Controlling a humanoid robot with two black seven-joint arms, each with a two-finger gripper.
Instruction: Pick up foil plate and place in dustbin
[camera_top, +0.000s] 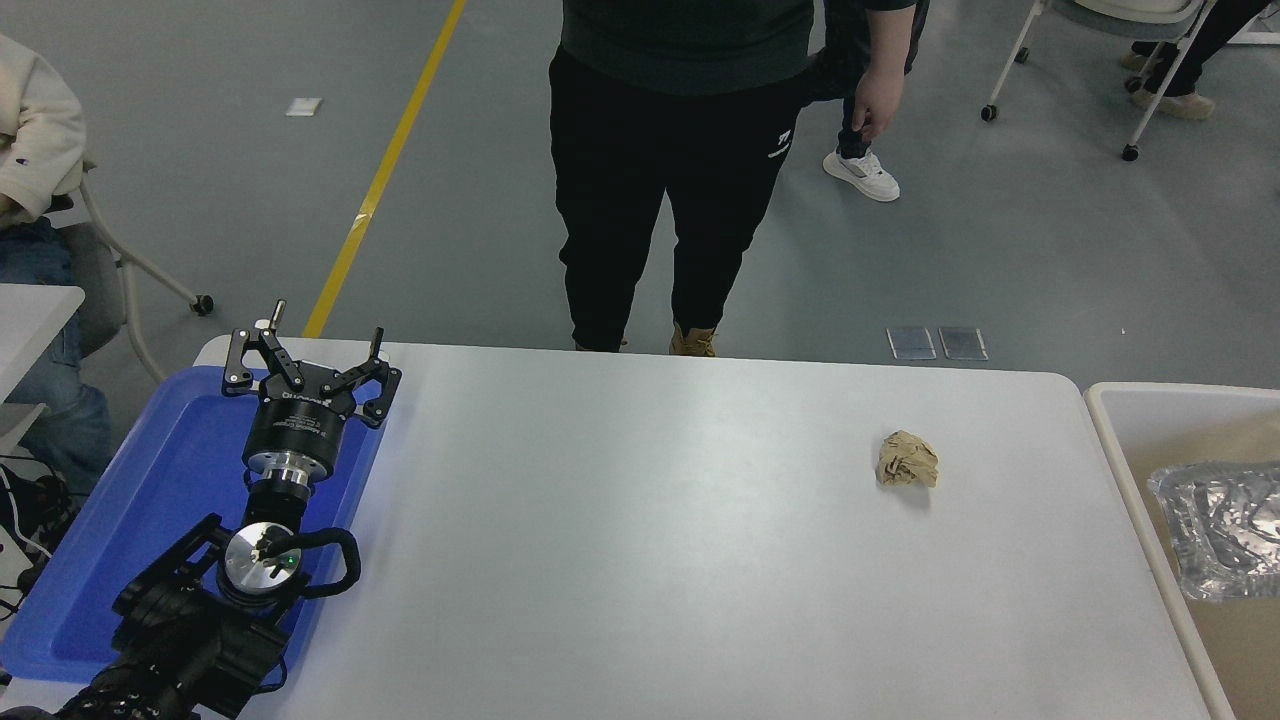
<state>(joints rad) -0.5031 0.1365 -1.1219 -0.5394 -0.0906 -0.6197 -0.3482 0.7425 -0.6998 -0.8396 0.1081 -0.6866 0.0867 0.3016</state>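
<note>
Foil plate (1222, 528) is held over the dustbin (1130, 410) at the right edge of the head view, seen against the tan interior just below the bin's cream-white rim (its right side runs out of the picture). Its crinkled silver base faces up and the right hand, out of view, still holds it. On the white table (640, 560), a small crumpled brown paper ball (907, 459) sits toward the right, well apart from the bin. The left hand (305, 358) is parked at the lower left over the far end of a flat blue tray (110, 560), its black fingers spread apart and holding nothing. The right arm is out of view. At the table's far side a person (680, 150) in dark clothes stands, one hand (877, 102) hanging by their side
</note>
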